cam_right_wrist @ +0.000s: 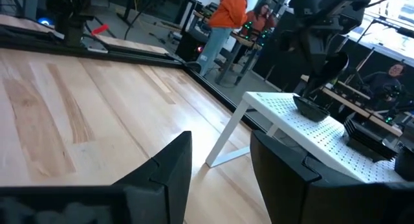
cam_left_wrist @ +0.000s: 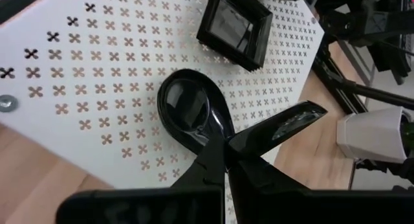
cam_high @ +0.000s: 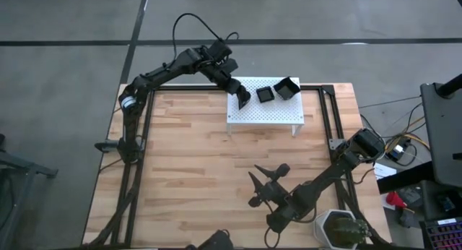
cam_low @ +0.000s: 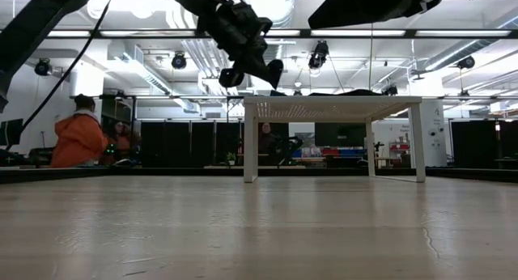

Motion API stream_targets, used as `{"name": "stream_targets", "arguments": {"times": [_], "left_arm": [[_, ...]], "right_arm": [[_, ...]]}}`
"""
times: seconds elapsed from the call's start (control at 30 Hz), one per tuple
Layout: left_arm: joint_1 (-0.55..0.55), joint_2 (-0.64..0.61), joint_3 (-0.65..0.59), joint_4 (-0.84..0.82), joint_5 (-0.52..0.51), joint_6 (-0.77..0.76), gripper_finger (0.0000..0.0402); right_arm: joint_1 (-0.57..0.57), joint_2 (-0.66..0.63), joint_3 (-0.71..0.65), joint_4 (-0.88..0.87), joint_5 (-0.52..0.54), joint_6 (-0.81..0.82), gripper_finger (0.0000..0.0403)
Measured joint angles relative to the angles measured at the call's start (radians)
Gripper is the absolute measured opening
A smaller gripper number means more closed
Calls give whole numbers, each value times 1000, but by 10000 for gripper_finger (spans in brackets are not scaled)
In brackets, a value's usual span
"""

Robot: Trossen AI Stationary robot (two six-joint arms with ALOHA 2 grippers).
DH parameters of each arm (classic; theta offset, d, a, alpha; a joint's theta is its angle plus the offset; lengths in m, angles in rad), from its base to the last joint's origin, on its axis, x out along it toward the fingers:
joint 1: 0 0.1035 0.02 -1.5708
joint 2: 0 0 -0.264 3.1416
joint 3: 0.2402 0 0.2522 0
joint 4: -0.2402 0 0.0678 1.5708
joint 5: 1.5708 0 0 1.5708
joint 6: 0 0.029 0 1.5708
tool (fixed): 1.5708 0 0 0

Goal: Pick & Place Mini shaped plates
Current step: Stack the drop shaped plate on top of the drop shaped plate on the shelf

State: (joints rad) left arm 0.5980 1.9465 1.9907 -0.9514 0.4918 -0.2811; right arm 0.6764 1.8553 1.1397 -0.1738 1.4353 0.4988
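A white perforated stand stands at the table's far middle. Two square black mini plates lie on its top. My left gripper is over the stand's left part, shut on a teardrop-shaped black mini plate, with one square plate just beyond. From the right wrist view, the teardrop plate is at the stand's top; whether it rests there I cannot tell. My right gripper stands open above the near right of the table, with nothing between its fingers. My left gripper pinches the teardrop plate's narrow pointed end between its two fingers. The fingers slant downward from the table's far left and lie along the plate's length. The plate lies about level, hollow side up, with its round end away from the fingers.
A white pot with a green plant stands at the near right corner. Black frame rails run along the table's edges. Bare wood stretches left and in front of the stand. People are in the room beyond.
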Motion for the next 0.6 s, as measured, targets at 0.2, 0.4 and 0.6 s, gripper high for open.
{"name": "stream_targets", "arguments": {"times": [0.2, 0.4, 0.6], "left_arm": [[-3, 17, -9, -19, -1, -8, 5], [-4, 36, -9, 8, -3, -30, 5], [-1, 37, -9, 7, -3, -70, 5]], "right_arm": [[0, 0, 0, 2, 0, 0, 144], [0, 0, 1, 6, 0, 0, 139], [0, 0, 1, 8, 0, 0, 144]]}}
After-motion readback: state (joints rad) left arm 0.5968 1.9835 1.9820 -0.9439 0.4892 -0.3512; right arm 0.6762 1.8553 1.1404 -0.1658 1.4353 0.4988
